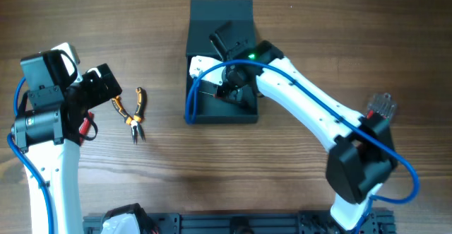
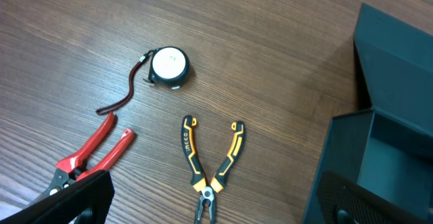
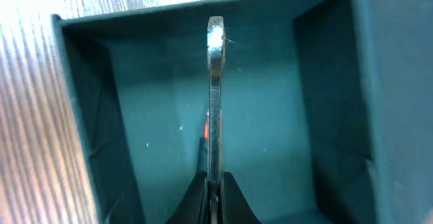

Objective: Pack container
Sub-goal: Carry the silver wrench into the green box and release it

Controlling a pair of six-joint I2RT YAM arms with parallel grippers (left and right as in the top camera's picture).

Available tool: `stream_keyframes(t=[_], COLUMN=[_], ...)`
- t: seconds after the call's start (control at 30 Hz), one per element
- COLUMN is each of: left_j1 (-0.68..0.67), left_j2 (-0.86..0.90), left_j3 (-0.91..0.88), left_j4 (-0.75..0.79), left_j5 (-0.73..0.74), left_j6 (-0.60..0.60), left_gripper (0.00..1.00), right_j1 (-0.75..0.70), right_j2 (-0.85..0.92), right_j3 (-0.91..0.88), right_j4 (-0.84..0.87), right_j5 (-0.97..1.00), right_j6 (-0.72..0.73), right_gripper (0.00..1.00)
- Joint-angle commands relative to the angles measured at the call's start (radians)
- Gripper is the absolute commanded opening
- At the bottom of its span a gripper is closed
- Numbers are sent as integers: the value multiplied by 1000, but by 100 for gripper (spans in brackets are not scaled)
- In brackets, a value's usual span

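The right gripper (image 3: 215,187), pinched tight on a slim metal tool (image 3: 215,82), points it into the open container (image 3: 88,116) at the table's far middle. Placing is in hand, and next it should lower and release. The left gripper (image 1: 104,85) hangs wide and empty near the orange-handled pliers (image 2: 210,163).

left gripper (image 1: 104,87) wide, right gripper (image 3: 215,191) clamped

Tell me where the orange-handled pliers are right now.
The pliers lie on the table between the left arm and the container; the left wrist view shows them just below the tape measure.
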Motion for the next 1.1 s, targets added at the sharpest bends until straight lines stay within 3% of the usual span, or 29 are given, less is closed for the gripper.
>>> stream_keyframes(t=[0.0,0.23,0.27,0.3,0.33,0.37,0.6,0.7,0.77,0.83,0.93,0.97,1.03,1.07], left_j1=[-4,-4,-4,-4,-4,-4,-4,-4,-4,-4,-4,-4,-4,-4], left_j2=[-15,-15,-15,-15,-15,-15,-15,-15,-15,-15,-15,-15,-15,-15], left_j3=[20,20,20,20,20,20,20,20,20,20,20,20,20,20], left_j4=[3,3,3,3,3,2,2,2,3,3,3,2,2,2], left_j5=[-6,-6,-6,-6,-6,-6,-6,-6,-6,-6,-6,-6,-6,-6], left_j6=[20,20,20,20,19,19,19,19,19,19,19,19,19,20], left_gripper=[100,100,100,100,100,100,100,100,100,100,100,100,100,100], right_j1=[5,5,4,2,0,-2,-3,-4,-8,-17,-52,-72,-122,-161], right_j2=[78,159,159,159,159,158,154,132,107,76,22,2,-41,-68], right_j3=[4,4,4,4,4,5,9,68,134,219,364,409,478,513], right_j4=[18,39,47,51,51,49,42,10,-44,-109,-184,-208,-261,-304], right_j5=[-45,-80,-80,-80,-80,-80,-80,-4,55,98,266,322,430,468], right_j6=[-23,-3,10,11,11,11,91,294,351,359,532,610,800,918], right_gripper=[4,6,11,25,49,58,71,78,69,68,69,72,89,89])
